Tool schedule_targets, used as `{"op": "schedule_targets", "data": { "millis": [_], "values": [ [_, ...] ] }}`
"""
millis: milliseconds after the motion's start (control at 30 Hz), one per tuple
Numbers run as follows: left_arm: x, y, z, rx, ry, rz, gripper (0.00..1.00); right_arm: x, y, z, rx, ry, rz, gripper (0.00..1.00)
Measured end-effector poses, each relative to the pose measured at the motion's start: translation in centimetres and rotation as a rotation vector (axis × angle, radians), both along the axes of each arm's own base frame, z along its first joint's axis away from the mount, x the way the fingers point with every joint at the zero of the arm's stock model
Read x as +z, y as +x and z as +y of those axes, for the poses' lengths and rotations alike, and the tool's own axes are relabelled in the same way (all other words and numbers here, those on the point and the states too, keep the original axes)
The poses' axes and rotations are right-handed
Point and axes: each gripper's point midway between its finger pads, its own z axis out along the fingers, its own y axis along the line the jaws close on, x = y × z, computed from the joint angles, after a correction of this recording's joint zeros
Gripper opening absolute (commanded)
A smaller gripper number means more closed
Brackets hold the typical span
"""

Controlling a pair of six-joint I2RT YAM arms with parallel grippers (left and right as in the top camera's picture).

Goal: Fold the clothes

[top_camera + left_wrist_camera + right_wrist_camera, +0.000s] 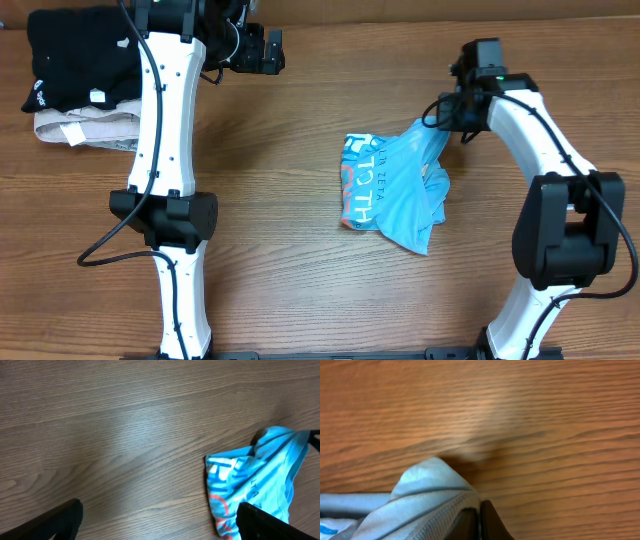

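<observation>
- Right gripper (443,118): jaws closed tight on a pinched corner of the sky-blue T-shirt (395,185), with that corner raised off the table (300,260).
- Left gripper (262,50): jaws fully apart, holding nothing, well apart from the shirt.
- T-shirt position: crumpled heap right of table centre, just beside the right arm.
- Lift slowly and draw outward to spread the heap flat before any fold (thin fabric probably slips from a shallow pinch).
- Bring the Left gripper to an opposite edge to tension the cloth.
- Print: large white letters, apparently "TH", with a red mark; smaller line seemingly ending "ZETA"; remainder hidden in folds.
</observation>
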Motion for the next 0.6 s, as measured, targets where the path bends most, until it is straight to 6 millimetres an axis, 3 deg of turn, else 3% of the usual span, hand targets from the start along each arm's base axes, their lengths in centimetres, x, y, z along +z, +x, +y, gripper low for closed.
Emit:
{"op": "schedule_targets", "data": {
  "millis": [67, 167, 300, 500, 600],
  "values": [
    [0.0, 0.0, 0.0, 0.000, 0.000, 0.000, 1.00, 0.1, 0.2, -1.0, -0.021, 0.006, -0.008, 0.04],
    [0.0, 0.0, 0.0, 0.000, 0.000, 0.000, 1.00, 0.0, 0.2, -2.1, -0.049, 0.018, -0.007, 0.12],
    [0.0, 0.0, 0.0, 0.000, 0.000, 0.000, 1.00, -0.4, -0.9, -3.0, -0.071, 0.049, 0.041, 0.43],
    [-0.1, -0.3, 0.0, -0.002, 0.002, 0.014, 1.00, -0.7, -3.1, -1.9, -0.062, 0.167, 0.130, 0.66],
    [-0.3, -0.8, -0.5, -0.012, 0.005, 0.028, 1.00, 0.0, -3.7, -1.0, -0.050, 0.220, 0.139, 0.77]
  ]
}}
